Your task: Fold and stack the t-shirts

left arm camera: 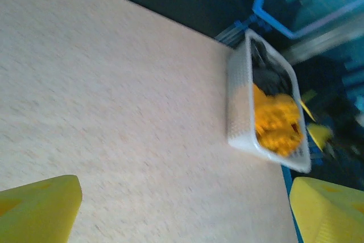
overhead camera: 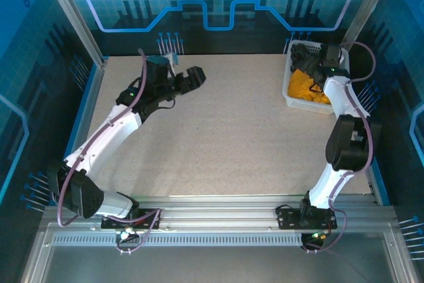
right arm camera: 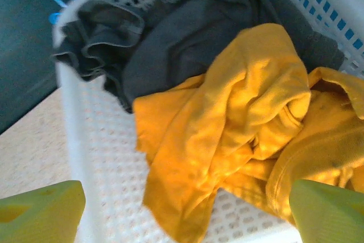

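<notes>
2 shirts lie crumpled in the white basket at the table's far right corner, mustard-orange t-shirt partly over charcoal grey t-shirt. right gripper hovers above them, spread and empty; left gripper hangs wide apart over bare table.

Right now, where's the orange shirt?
In the top view the orange shirt lies crumpled in the basket at the table's far-right corner, against the grey shirt, under the right gripper.

White arms w/ blk joints, purple cables, yellow gripper fingers.
</notes>
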Robot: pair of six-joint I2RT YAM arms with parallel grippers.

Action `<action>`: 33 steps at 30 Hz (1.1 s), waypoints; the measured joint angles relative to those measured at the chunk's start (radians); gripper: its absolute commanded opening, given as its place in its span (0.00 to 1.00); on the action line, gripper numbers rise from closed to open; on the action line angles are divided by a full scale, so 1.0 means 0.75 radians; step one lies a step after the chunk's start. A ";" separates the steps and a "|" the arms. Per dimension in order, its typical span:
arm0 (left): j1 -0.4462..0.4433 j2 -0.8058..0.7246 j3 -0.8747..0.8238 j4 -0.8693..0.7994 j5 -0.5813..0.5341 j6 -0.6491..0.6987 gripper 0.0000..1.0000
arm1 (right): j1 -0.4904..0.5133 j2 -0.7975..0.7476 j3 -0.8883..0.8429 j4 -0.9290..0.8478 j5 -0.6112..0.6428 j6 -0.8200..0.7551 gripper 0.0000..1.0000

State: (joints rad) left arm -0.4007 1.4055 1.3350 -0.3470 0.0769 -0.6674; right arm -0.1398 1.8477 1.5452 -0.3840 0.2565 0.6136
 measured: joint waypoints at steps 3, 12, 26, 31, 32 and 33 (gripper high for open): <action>-0.074 -0.002 -0.001 -0.011 0.024 -0.020 0.93 | -0.028 0.156 0.100 -0.008 0.001 0.027 0.94; -0.134 -0.097 -0.027 -0.011 0.055 -0.075 0.86 | -0.066 0.514 0.376 -0.116 -0.005 0.184 0.38; -0.134 -0.149 -0.065 0.000 0.055 -0.091 0.83 | 0.051 0.048 -0.052 0.165 0.032 0.300 0.00; -0.134 -0.100 -0.065 0.001 0.056 -0.091 0.82 | 0.181 -0.242 -0.131 0.255 0.055 0.300 0.00; -0.134 -0.093 -0.065 0.000 0.056 -0.091 0.81 | 0.209 -0.284 -0.133 0.259 0.064 0.299 0.00; -0.134 -0.087 -0.065 -0.001 0.055 -0.091 0.81 | 0.241 -0.325 -0.133 0.266 0.073 0.298 0.00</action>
State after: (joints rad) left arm -0.5014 1.3403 1.2865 -0.3477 0.1181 -0.7353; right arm 0.0406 1.6039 1.4456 -0.1844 0.3111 0.8371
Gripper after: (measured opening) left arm 0.816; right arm 0.074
